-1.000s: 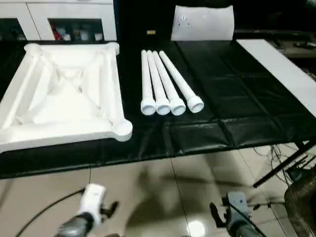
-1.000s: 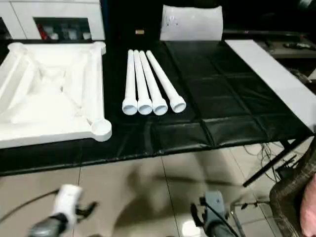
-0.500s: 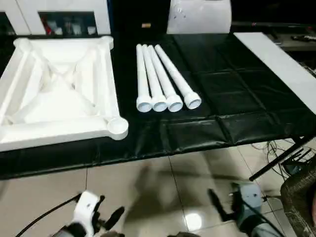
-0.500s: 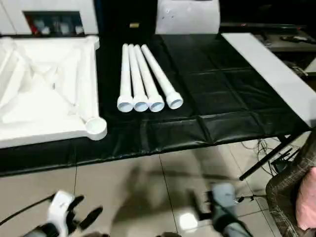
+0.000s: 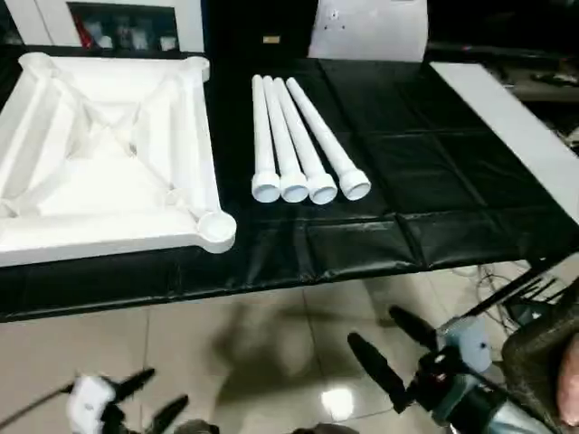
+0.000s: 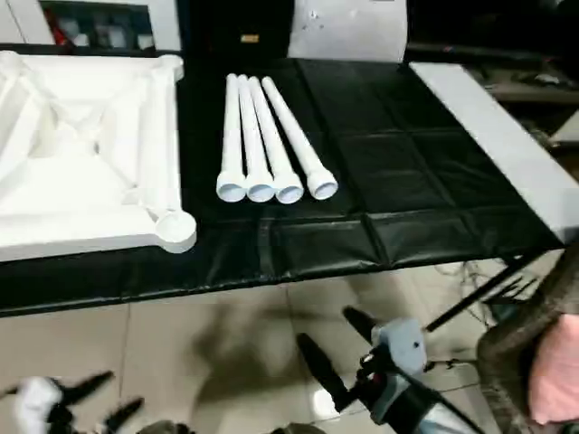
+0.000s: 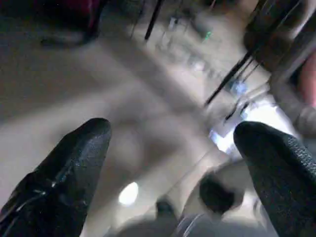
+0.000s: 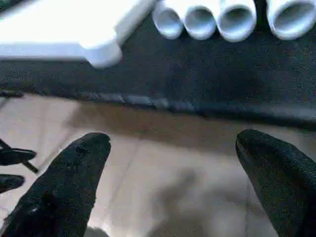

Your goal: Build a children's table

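Observation:
The children's table lies in parts on a black mat. Its white top (image 5: pixel 201 136) rests upside down at the left, ribbed underside and round corner socket (image 5: pixel 217 228) facing up. Several long white legs (image 5: pixel 294 145) lie side by side in the middle, wide ends toward me (image 8: pixel 217 17). Both grippers are held at about table height, short of the mat's front edge. My left gripper (image 5: pixel 149 400) is open and holds nothing. My right gripper (image 5: pixel 374 328) is also open and points toward the legs, fingers (image 8: pixel 74 173) spread wide.
A flat white panel (image 5: pixel 369 32) with a small round fitting leans at the back. A white cabinet (image 5: pixel 185 23) with glass doors stands at the back left. A long white board (image 5: pixel 507 127) lies along the mat's right side. Cables and a black stand (image 5: pixel 507 289) sit on the floor at the right.
My right gripper has risen and turned toward the table, its spread fingers now plain to see. The left gripper has risen a little. The head camera has shifted slightly.

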`<state>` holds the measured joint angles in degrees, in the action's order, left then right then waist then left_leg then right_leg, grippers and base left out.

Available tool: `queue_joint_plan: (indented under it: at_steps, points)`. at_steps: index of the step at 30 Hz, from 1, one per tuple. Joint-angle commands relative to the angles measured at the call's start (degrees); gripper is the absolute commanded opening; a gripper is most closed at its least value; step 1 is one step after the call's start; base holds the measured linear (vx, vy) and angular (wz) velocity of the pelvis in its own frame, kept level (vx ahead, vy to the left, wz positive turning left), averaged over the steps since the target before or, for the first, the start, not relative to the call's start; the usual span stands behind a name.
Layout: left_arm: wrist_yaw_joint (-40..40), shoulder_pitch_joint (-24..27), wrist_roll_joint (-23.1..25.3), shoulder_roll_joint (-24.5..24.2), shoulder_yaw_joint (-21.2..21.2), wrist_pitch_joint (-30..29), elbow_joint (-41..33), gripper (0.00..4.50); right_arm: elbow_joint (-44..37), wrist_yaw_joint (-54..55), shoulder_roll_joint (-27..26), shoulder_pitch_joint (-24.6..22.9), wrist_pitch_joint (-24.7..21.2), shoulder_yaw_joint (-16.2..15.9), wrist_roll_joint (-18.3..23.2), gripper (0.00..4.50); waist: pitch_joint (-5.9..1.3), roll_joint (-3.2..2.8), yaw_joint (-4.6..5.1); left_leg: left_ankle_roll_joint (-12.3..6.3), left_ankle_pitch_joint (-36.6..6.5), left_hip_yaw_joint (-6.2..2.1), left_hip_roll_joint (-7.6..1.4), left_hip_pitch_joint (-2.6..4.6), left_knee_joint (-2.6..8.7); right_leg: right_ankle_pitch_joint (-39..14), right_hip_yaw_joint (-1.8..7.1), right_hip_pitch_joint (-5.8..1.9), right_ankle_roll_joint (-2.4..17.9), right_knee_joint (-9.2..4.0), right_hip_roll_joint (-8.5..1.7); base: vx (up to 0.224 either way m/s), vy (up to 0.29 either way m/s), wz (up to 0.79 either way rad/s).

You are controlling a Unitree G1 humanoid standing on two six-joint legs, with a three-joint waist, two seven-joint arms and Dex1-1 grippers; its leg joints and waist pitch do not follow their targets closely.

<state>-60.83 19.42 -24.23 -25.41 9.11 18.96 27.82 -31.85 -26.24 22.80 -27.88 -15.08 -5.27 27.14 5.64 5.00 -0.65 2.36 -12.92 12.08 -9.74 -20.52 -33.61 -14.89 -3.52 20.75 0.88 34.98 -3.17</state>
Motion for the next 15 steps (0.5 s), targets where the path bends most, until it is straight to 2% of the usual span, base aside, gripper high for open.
queue_joint_plan:
  at_steps: [1,4,5,6,7,8,9,11,13,15]
  points:
    - [-3.6,1.9,-3.3,-0.8,1.5,-0.1,-4.3,4.47,-3.4,0.5,0.5,1.4,-2.7,3.1,3.1,4.50,-0.90,-1.36,-0.19,-0.37,-16.3,-3.08,-5.88,1.06,5.99,-6.2,4.88,-0.38,10.1,-4.57,-6.38,0.000,0.000,0.00]
    - [-6.9,2.9,-4.2,-1.8,1.9,2.2,-4.4,4.47,-4.5,1.4,-0.1,3.8,-4.7,4.5,3.8,4.50,-0.90,-1.21,-0.17,0.13,-17.7,-3.08,-5.68,1.25,5.77,-11.1,5.20,-0.25,9.3,-5.07,-6.65,0.000,0.000,0.00]
    - [-8.9,2.4,-4.4,-2.5,2.1,3.6,-2.2,4.47,-4.3,2.3,-0.2,4.9,-5.3,4.5,3.5,4.50,-1.33,-1.41,-0.17,0.33,-16.6,-3.06,-5.60,1.47,5.62,-11.0,5.26,-0.29,8.7,-5.02,-6.54,0.000,0.000,0.00]
    - [-9.3,2.2,-4.3,-2.7,2.2,3.9,-1.5,4.47,-4.2,2.5,-0.2,5.0,-5.3,4.4,3.3,4.50,-1.41,-1.45,-0.14,0.33,-15.7,-2.98,-5.50,1.60,5.56,-10.0,5.22,-0.18,8.5,-5.00,-6.38,0.000,0.000,0.00]
    - [-10.7,1.3,-3.8,-3.2,2.6,5.6,1.7,4.47,-3.8,3.0,-0.2,5.9,-5.2,4.2,2.7,4.50,-1.79,-1.54,-0.15,0.25,-13.2,-2.83,-5.39,1.73,5.41,-5.5,5.05,-0.33,8.6,-4.51,-6.06,0.000,0.000,0.00]
    - [-12.9,0.8,-3.2,-4.1,2.7,6.9,4.8,4.47,-3.6,3.4,-0.3,6.5,-5.5,3.9,2.7,4.50,-2.00,-1.67,-0.14,0.20,-12.4,-2.80,-5.34,1.72,5.31,-3.5,5.01,-0.46,8.8,-4.24,-6.04,0.000,0.000,0.00]
    - [-12.9,0.8,-3.2,-4.1,2.7,6.9,4.8,4.47,-3.6,3.4,-0.3,6.5,-5.5,3.9,2.7,4.50,-2.17,-1.62,-0.11,-0.16,-10.7,-2.70,-5.37,1.82,5.17,0.5,4.90,-0.62,9.2,-3.76,-5.95,0.000,0.000,0.00]
    - [-16.4,0.6,-3.4,-5.2,3.2,7.7,7.4,4.47,-3.8,4.2,-0.2,7.3,-6.5,3.7,2.7,4.50,-2.32,-1.68,-0.26,-0.93,-8.8,-2.61,-5.38,1.82,5.00,4.9,4.78,-0.88,10.2,-3.37,-6.02,0.000,0.000,0.00]
    - [-18.8,0.1,-4.4,-5.9,3.9,7.5,8.9,4.47,-3.6,4.9,-0.7,8.2,-6.7,3.7,2.5,4.50,-2.18,-1.69,-0.32,-1.07,-9.6,-2.44,-5.34,1.79,5.02,4.6,4.84,-0.87,11.1,-3.32,-6.14,0.000,0.000,0.00]
    - [-20.2,-0.3,-5.1,-6.1,4.5,7.4,9.5,4.47,-3.6,5.4,-1.2,8.9,-7.0,4.0,2.4,4.50,-2.07,-1.67,-0.42,-0.32,-12.1,-2.43,-5.44,1.90,5.12,0.7,4.94,-0.76,11.4,-3.54,-6.28,0.000,0.000,0.00]
